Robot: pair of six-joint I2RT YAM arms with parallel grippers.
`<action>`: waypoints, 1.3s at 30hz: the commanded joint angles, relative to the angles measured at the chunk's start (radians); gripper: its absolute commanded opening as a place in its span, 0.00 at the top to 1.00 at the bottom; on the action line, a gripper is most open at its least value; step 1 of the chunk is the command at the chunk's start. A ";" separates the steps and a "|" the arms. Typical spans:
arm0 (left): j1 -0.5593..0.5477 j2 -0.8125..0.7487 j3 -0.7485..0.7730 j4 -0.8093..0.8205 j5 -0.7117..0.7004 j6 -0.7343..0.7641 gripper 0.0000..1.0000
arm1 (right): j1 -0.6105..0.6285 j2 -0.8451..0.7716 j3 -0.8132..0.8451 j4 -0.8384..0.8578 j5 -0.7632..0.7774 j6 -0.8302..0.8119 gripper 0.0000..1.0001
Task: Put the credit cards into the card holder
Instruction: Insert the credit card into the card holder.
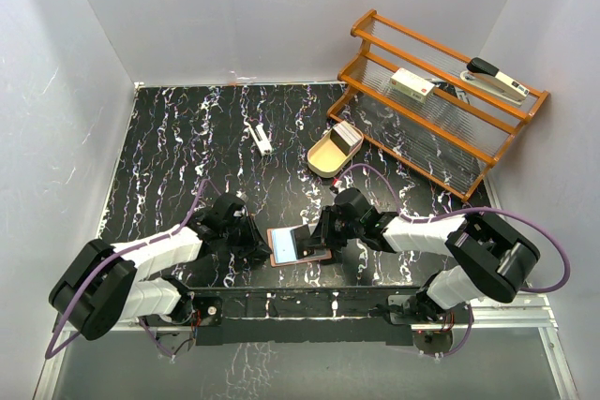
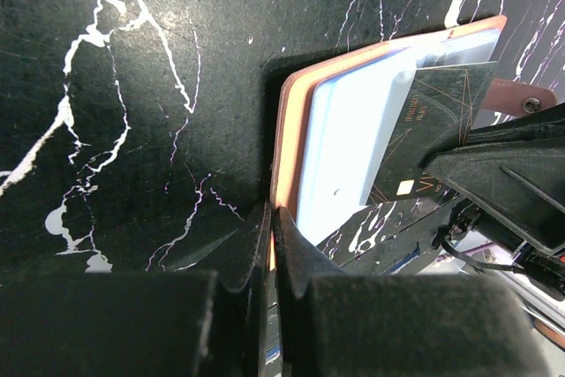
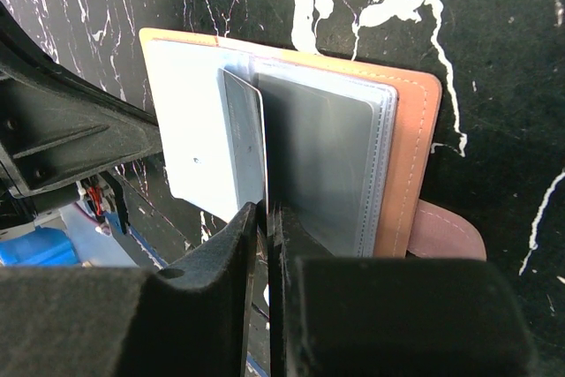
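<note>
The card holder (image 1: 284, 244) lies open on the black marbled table between my two grippers, its pale blue inside up. My left gripper (image 2: 272, 222) is shut on the salmon edge of the card holder (image 2: 284, 130). My right gripper (image 3: 265, 211) is shut on one credit card (image 3: 247, 139) that stands edge-on against the clear sleeves of the card holder (image 3: 413, 121), whose side tab (image 3: 446, 234) sticks out at the right. The same card (image 2: 437, 112) looks dark with a gold chip in the left wrist view. More credit cards (image 1: 348, 134) lie stacked in the tan oval tray (image 1: 323, 158).
A wooden rack (image 1: 441, 100) stands at the back right with a white box (image 1: 411, 83) and a stapler (image 1: 497, 80) on it. A small white object (image 1: 261, 140) lies on the table behind the card holder. Grey walls close in both sides.
</note>
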State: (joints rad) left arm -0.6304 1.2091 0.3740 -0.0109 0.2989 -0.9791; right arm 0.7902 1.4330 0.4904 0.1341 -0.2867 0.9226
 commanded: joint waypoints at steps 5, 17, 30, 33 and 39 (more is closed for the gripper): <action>0.000 0.007 0.003 0.016 0.021 -0.008 1.00 | 0.003 -0.001 0.014 0.031 0.029 0.000 0.92; 0.000 0.018 -0.003 0.038 0.033 -0.018 1.00 | 0.006 0.023 0.019 0.059 0.015 0.019 0.91; 0.000 0.021 -0.007 0.037 0.029 -0.015 1.00 | 0.007 -0.019 0.072 -0.071 0.079 -0.026 0.70; 0.000 0.028 -0.008 0.043 0.034 -0.015 1.00 | 0.007 -0.041 0.091 -0.117 0.098 -0.047 0.66; 0.000 0.030 -0.003 0.043 0.034 -0.013 1.00 | 0.007 -0.045 0.100 -0.142 0.107 -0.055 0.59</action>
State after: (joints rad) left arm -0.6304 1.2377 0.3737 0.0303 0.3199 -0.9913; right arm 0.7963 1.4090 0.5503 0.0212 -0.2188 0.8917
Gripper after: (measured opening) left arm 0.009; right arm 0.378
